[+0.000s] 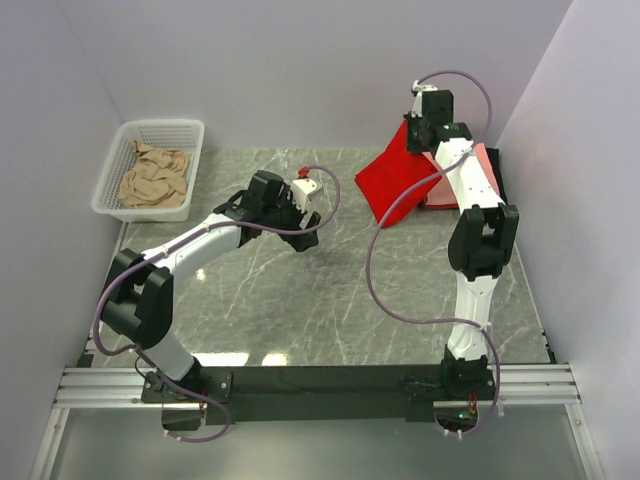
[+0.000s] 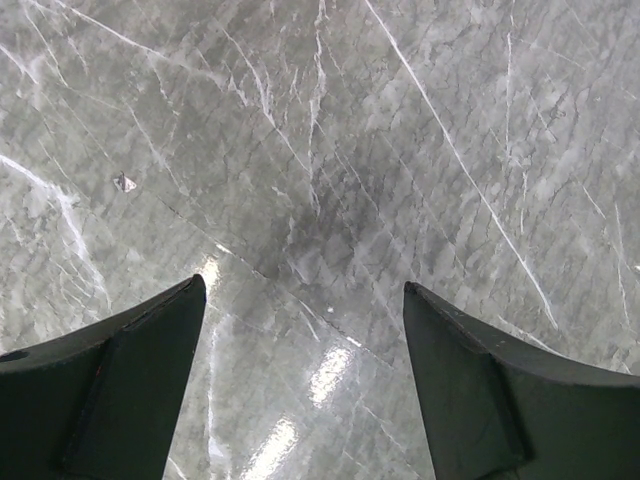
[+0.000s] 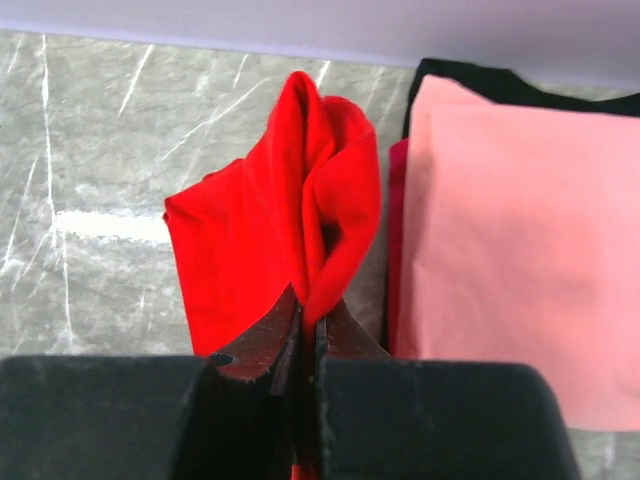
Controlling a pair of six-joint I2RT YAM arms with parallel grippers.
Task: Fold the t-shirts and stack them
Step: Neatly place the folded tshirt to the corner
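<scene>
A bright red t-shirt [image 1: 392, 180] hangs bunched from my right gripper [image 1: 428, 130] at the back right, its lower part trailing on the marble table [image 1: 300, 300]. In the right wrist view the gripper [image 3: 312, 318] is shut on a fold of the red t-shirt [image 3: 270, 230]. Beside it lies a folded salmon-pink t-shirt [image 3: 510, 240] on top of a black one [image 3: 470, 75] and a dark red one [image 3: 394, 250]. My left gripper [image 1: 305, 205] hovers over the middle of the table, open and empty; its wrist view shows only bare marble between the fingers [image 2: 130, 380].
A white mesh basket [image 1: 190, 140] at the back left holds a crumpled tan t-shirt [image 1: 155, 177]. Walls close in on both sides and at the back. The stack [image 1: 487, 170] sits against the right wall.
</scene>
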